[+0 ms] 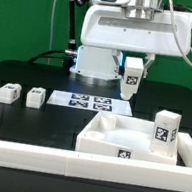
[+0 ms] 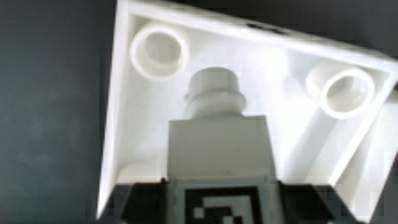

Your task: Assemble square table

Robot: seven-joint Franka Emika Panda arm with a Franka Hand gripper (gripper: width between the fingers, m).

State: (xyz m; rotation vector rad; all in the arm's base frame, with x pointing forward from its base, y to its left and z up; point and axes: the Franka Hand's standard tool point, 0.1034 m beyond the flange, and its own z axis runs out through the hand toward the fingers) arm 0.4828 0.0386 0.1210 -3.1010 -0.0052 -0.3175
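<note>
The square table's top (image 1: 107,129) lies at the exterior view's front right: a white slab with a raised rim and a marker on its front edge. My gripper (image 1: 133,70) hangs above and behind it, shut on a white tagged leg (image 1: 130,85). In the wrist view the held leg (image 2: 217,130) points its threaded tip down over the slab (image 2: 267,60), between two round corner holes (image 2: 160,48) (image 2: 349,90). The dark fingers (image 2: 139,200) flank the leg's marker. Another leg (image 1: 165,130) stands on the slab's right side. Two more legs (image 1: 7,93) (image 1: 34,96) sit at the left.
The marker board (image 1: 83,102) lies flat behind the slab, under the arm. A low white barrier wall (image 1: 33,155) runs along the front and up both sides. The robot's white base (image 1: 103,44) stands at the back.
</note>
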